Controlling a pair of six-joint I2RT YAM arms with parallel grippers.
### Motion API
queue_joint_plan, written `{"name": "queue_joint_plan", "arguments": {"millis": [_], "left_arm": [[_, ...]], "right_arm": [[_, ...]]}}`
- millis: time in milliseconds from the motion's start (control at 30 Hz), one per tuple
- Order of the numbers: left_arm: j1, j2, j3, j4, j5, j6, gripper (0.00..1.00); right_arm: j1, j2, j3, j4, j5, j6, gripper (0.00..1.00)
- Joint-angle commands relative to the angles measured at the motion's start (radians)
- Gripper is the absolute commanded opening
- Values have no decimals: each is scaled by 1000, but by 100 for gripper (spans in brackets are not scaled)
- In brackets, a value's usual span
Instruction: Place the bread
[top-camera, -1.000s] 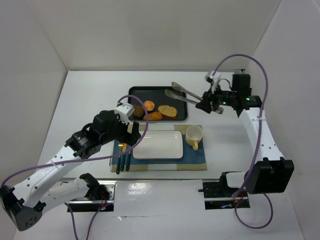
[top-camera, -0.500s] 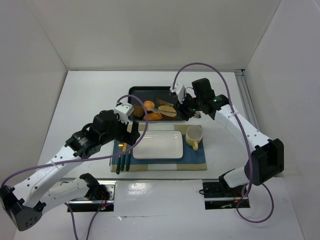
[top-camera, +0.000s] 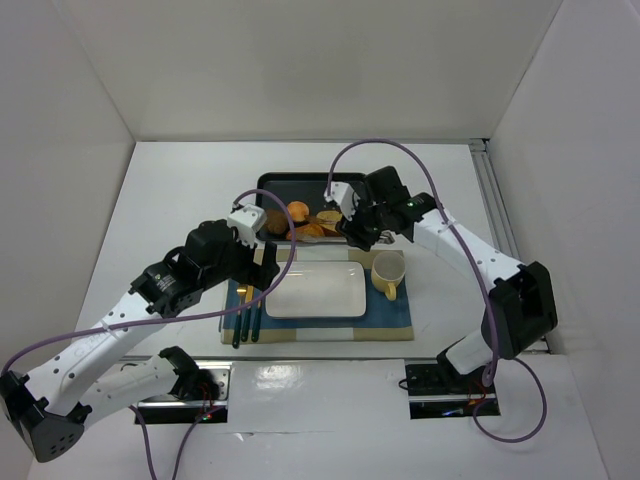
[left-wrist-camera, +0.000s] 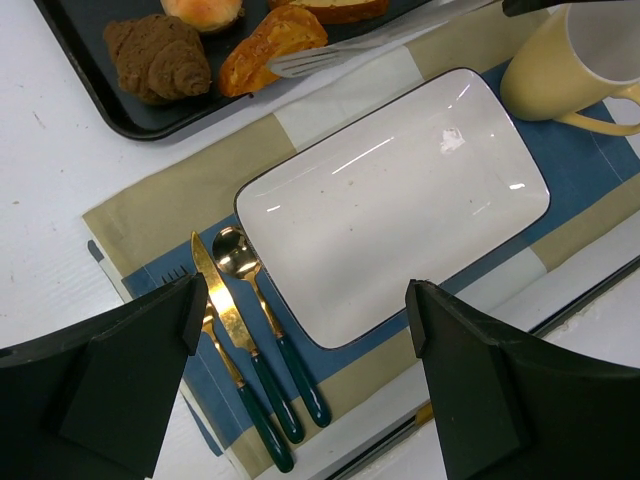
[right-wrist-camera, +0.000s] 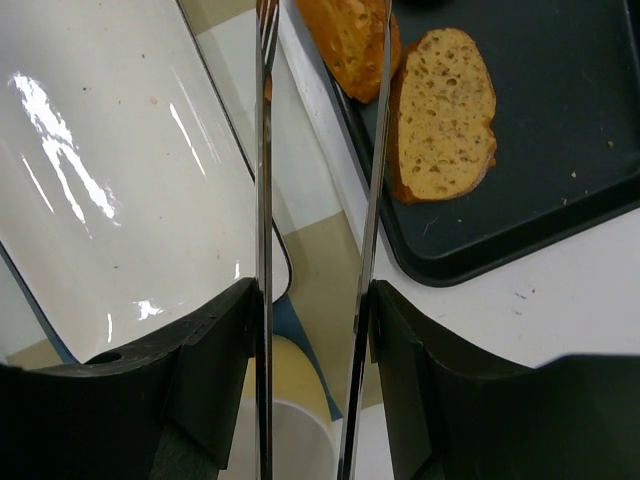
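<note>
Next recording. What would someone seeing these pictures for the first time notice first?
The right gripper clamps a pair of metal tongs, their tips at the near edge of the black tray where bread pieces lie. Just in front, an empty white plate sits on a striped placemat, with a knife and spoon on one side and a yellow mug on the other. The left gripper hangs open above the plate.

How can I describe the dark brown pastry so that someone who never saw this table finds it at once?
Find the black tray lying just beyond the striped placemat. Go to its near left corner, where the dark brown pastry lies. It alone is chocolate-coloured and ridged; the round roll and the glazed piece beside it are golden-orange.
</note>
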Motion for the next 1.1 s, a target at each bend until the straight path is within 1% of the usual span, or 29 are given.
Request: {"name": "queue_joint_plan", "arguments": {"millis": [0, 500, 1067], "left_arm": [[0, -18, -1, 19, -10, -10, 100], [0, -18, -1, 19, -10, -10, 100], [0, -18, -1, 19, -1, -10, 100]], "right_arm": [[24, 10, -11, 21, 18, -21, 57], [62, 61, -11, 40, 55, -21, 57], [72, 51, -20, 81, 93, -30, 57]]}}
